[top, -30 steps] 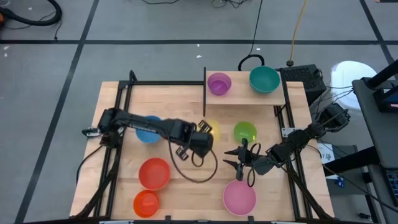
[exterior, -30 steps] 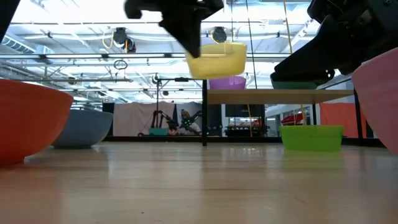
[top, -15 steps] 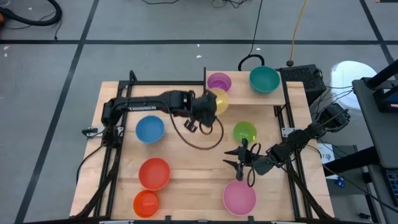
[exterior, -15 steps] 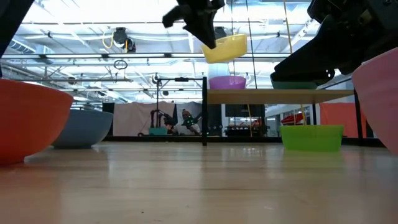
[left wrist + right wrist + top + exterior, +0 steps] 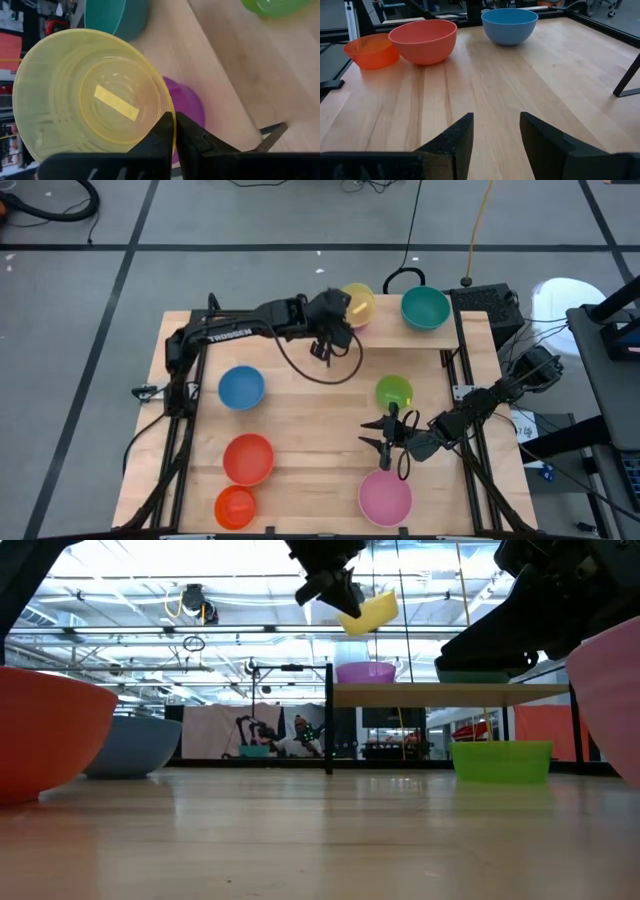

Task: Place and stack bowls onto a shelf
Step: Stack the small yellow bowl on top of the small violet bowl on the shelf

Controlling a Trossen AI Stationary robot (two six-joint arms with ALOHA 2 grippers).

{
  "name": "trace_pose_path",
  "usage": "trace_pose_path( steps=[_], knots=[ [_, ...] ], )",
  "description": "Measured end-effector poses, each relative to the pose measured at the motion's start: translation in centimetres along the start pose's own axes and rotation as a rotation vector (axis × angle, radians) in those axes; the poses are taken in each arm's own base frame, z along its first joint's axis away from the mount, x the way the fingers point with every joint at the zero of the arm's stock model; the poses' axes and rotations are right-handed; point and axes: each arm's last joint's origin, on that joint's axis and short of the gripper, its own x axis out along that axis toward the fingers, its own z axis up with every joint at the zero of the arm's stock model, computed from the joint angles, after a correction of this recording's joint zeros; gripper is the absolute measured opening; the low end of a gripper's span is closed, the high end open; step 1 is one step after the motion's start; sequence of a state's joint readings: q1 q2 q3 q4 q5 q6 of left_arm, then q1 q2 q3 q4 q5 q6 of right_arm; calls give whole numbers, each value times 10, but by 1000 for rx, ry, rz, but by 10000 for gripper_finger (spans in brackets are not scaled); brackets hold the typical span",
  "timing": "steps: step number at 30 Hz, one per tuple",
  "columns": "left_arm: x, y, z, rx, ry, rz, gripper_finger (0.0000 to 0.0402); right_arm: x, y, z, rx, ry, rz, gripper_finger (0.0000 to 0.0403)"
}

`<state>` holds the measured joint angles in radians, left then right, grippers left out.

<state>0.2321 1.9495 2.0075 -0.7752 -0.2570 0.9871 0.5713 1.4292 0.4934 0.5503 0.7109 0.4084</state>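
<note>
My left gripper (image 5: 338, 312) is shut on the yellow bowl (image 5: 359, 304), which hangs in the air over the shelf (image 5: 400, 336), right above the purple bowl (image 5: 366, 672) standing there. The wrist view shows the purple bowl (image 5: 192, 107) just beyond the yellow bowl (image 5: 92, 95). A teal bowl (image 5: 425, 308) also stands on the shelf. My right gripper (image 5: 386, 434) is open and waits low over the table between the green bowl (image 5: 394, 392) and the pink bowl (image 5: 385, 496). My left gripper pinches the yellow bowl's rim (image 5: 172, 131) on the side facing the table's left, one finger inside the bowl and one outside. The fingers come from the table's left, slanting down. The bowl is lifted clear and tilted, its mouth turned toward the gripper (image 5: 368, 612).
Blue (image 5: 241, 387), red (image 5: 248, 457) and orange (image 5: 235, 506) bowls stand on the table's left half. The shelf's dark upright panel (image 5: 329, 320) rises just below my left arm. Bare wood lies in the table's middle.
My left gripper has carried the yellow bowl from the table's middle up and toward the far edge, over the dark panel, until it hangs above the purple bowl on the shelf. The bowl has tipped from level to tilted. It stays shut on the rim.
</note>
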Motion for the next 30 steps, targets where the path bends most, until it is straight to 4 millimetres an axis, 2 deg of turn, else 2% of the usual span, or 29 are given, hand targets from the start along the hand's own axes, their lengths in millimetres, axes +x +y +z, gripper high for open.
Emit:
trace_pose_path(
  steps=[7,14,18,23,30],
  knots=[
    [7,19,-22,-64,-52,10,12,0,-1,0,-1,-12,-27,155],
    [11,29,-41,-155,-112,-38,9,0,-1,0,15,-13,-28,155],
    [15,29,-42,-173,-148,-70,14,0,-1,1,19,-14,-27,155],
    [31,21,-42,-159,-117,-107,25,0,0,2,33,-28,-20,155],
    [40,18,-44,-167,-101,-116,25,0,1,3,43,-33,-13,155]
  ],
)
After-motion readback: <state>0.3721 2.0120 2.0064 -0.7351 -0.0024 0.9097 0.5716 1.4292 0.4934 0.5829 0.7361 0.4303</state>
